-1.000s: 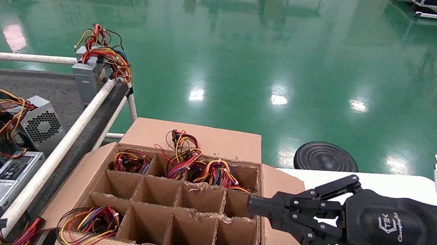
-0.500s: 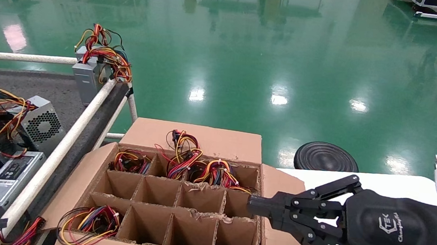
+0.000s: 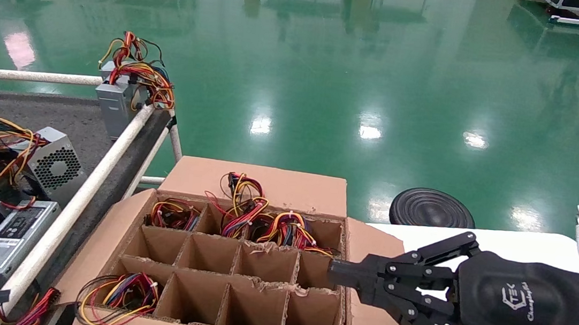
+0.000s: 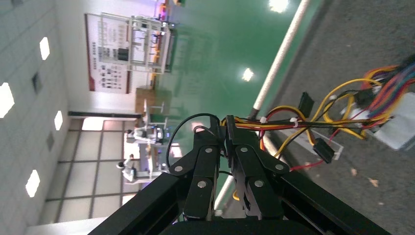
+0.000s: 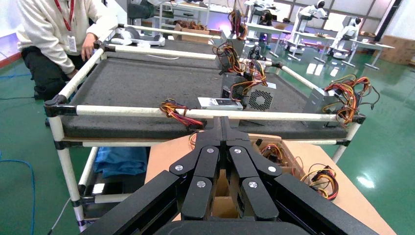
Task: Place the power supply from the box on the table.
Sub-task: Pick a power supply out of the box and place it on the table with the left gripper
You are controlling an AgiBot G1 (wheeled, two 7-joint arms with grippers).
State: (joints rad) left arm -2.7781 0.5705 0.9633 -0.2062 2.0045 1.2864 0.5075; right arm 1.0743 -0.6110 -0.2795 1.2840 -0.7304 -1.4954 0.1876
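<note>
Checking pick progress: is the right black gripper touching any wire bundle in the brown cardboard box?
Apart. In the head view the right gripper, fingers shut, sits at the box's right edge, with clear cardboard between it and the nearest wires.

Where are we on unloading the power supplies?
Done: several units lie on the table, including a power supply at its corner. In hand: nothing; right gripper shut, empty, at the box edge. Left: four wire-filled cells.

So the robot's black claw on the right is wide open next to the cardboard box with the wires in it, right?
Not quite. The right gripper is shut, its fingers pressed together and holding nothing, as the right wrist view shows. The rest holds: it sits beside the cardboard box, at the right edge, and wire bundles fill some of its cells.
</note>
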